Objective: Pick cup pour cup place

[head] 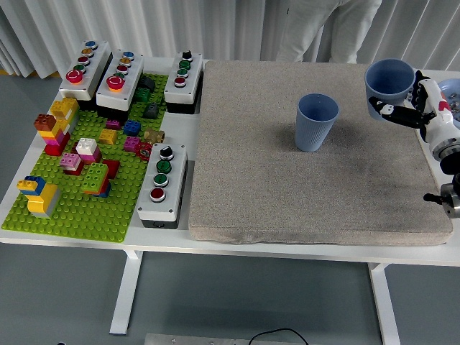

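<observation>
Cup one (389,85), blue and smooth, is in your right hand (420,113) at about 2 o'clock on the table (172,136): the black fingers (394,111) curl around its lower wall from the right, and the cup is raised off the grey mat (302,151), roughly upright with its mouth open toward you. Your second blue cup (317,122) stands upright on the mat near 1 o'clock, well apart from the held one, to its left. You have two cups in all, and no print or label readable on either. At 9 o'clock lies one green brick baseplate (75,194) with coloured bricks; four button boxes (162,183) sit around it. A person's pale trousers (320,29) show at 12 o'clock, and a plate's rim (445,90) at the right edge.
</observation>
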You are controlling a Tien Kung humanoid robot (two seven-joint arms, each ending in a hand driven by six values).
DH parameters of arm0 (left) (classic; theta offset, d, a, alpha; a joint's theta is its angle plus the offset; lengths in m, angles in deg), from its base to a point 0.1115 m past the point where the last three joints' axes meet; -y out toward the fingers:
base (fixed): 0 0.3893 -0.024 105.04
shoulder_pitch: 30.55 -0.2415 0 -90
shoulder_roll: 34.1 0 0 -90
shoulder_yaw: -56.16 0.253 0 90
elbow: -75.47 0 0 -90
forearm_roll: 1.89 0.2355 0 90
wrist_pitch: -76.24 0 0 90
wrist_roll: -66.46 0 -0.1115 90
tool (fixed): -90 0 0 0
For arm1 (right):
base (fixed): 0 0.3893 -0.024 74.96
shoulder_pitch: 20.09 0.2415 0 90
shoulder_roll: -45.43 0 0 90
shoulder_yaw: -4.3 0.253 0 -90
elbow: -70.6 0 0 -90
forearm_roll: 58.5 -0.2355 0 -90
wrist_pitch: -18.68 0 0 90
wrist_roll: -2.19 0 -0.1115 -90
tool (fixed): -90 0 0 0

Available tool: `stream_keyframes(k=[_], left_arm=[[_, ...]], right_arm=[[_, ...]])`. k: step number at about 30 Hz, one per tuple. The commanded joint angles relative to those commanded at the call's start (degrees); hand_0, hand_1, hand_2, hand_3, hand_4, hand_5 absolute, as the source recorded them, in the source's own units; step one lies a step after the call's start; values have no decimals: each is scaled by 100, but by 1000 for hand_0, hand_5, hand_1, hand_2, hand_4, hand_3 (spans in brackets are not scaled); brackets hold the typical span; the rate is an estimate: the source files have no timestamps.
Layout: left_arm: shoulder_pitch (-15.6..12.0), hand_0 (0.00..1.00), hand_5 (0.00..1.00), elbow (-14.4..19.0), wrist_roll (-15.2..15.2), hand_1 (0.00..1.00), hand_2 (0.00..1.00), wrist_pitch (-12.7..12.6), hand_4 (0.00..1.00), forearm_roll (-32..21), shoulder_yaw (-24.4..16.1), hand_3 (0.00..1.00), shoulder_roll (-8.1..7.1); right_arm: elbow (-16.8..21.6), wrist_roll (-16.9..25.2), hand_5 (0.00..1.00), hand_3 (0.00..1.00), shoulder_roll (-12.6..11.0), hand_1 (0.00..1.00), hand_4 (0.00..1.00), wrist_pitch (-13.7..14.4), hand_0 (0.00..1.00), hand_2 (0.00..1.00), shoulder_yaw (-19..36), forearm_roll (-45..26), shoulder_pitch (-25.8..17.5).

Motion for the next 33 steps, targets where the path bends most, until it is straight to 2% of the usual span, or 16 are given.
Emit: stream_keyframes(k=[11, 22, 33], left_arm=[[22, 733, 893, 0, -5, 799, 834, 4, 513, -3, 19, 665, -2], [34, 733, 892, 0, -8, 799, 834, 5, 512, 2, 26, 665, -4], [20, 732, 892, 0, -13, 799, 833, 5, 513, -7, 58, 665, -17]], right_arm=[[-3, 44, 113, 694, 86, 698, 649, 81, 799, 613, -334, 158, 91], [81, 144, 116, 695, 83, 697, 646, 256, 800, 613, -345, 859, 190], [281, 150, 118, 695, 157, 695, 643, 445, 801, 606, -670, 1472, 207]])
